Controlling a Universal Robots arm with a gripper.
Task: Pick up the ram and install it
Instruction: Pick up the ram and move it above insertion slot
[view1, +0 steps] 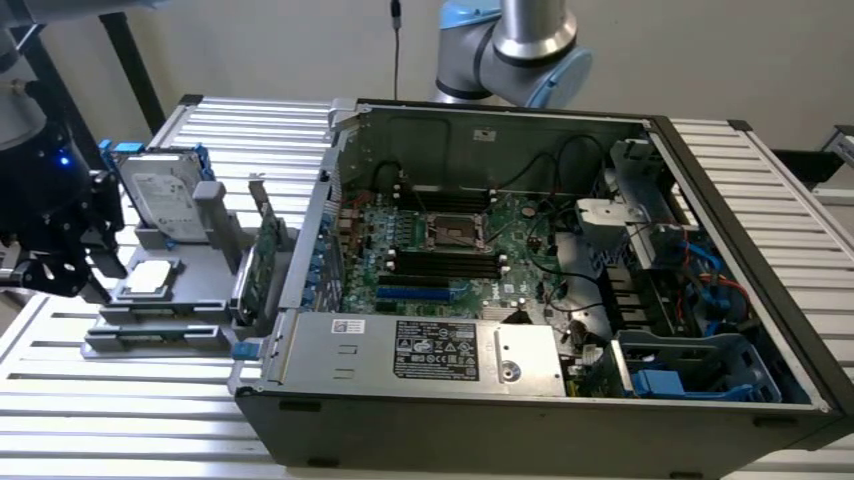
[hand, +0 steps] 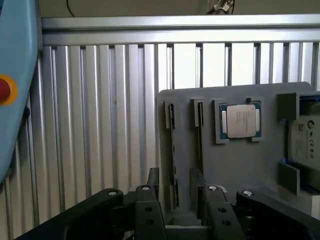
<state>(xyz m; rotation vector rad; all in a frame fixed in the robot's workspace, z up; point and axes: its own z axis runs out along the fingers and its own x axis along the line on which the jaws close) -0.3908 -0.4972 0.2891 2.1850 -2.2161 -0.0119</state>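
Note:
A ram stick (hand: 173, 145) stands on edge in a slot of the grey holder (hand: 240, 170), and a second stick (hand: 200, 132) sits in the slot beside it. My gripper (hand: 174, 173) hangs above the holder's near end with its black fingers (hand: 152, 182) spread apart. The first ram stick runs along the gap between them, and nothing is gripped. In the exterior view the gripper (view1: 60, 262) is at the far left, beside the holder (view1: 180, 290). The black memory slots (view1: 447, 265) lie on the motherboard inside the open computer case (view1: 534, 390).
On the holder there are also a CPU (hand: 239, 121), an upright hard drive (view1: 167, 205) and a green expansion card (view1: 267, 240). The case's tall side wall (view1: 314, 230) stands between holder and motherboard. Cables and drive cages fill the case on the exterior view's right. Everything rests on a ribbed metal table (view1: 120, 420).

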